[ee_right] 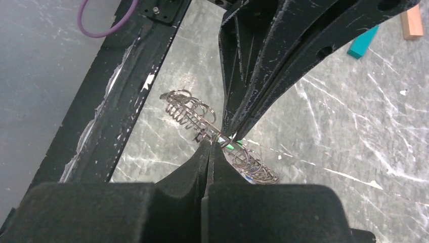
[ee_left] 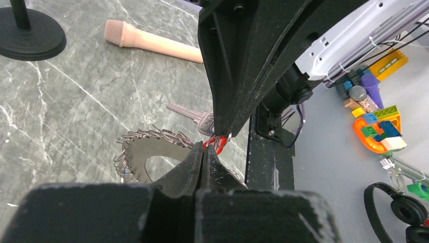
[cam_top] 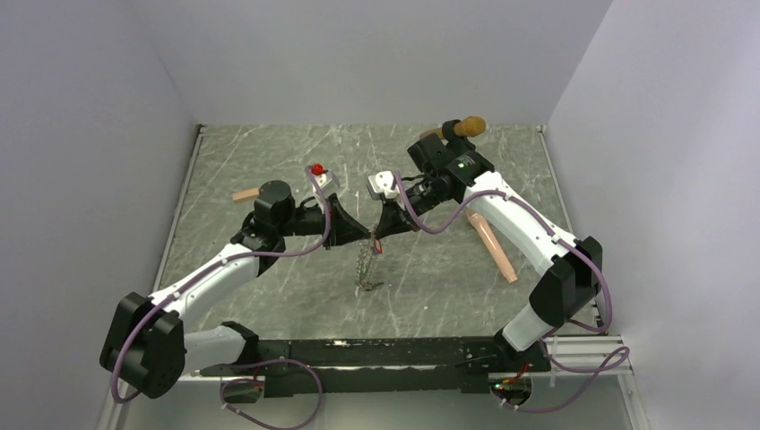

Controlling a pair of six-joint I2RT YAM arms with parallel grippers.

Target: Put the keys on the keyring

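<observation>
Fingers shut on both sides: left fingers (ee_left: pixel 184 169) and right fingers (ee_right: pixel 195 164) meet tip to tip above mid-bench. From that point the keyring (cam_top: pixel 366 267) dangles onto the grey marble bench (cam_top: pixel 269 161); which pair carries it I can't tell. At the tips, a red tag (ee_left: pixel 218 145). My read: hold the pinch steady, feed slowly. Beyond, the keyring's silver key (ee_left: pixel 195 117), then the pink microphone (cam_top: pixel 495 244), white walls around.

Keyring (cam_top: pixel 366 269) mid-table, pink microphone (cam_top: pixel 495 246) lying right, tan block (cam_top: pixel 245 193) far left, open tabletop (cam_top: pixel 430 296) between

Grey chain keyring (cam_top: pixel 366 267) hanging limp, silver key (ee_left: pixel 195 116) and red tag (ee_left: pixel 219 145) at its top
</observation>
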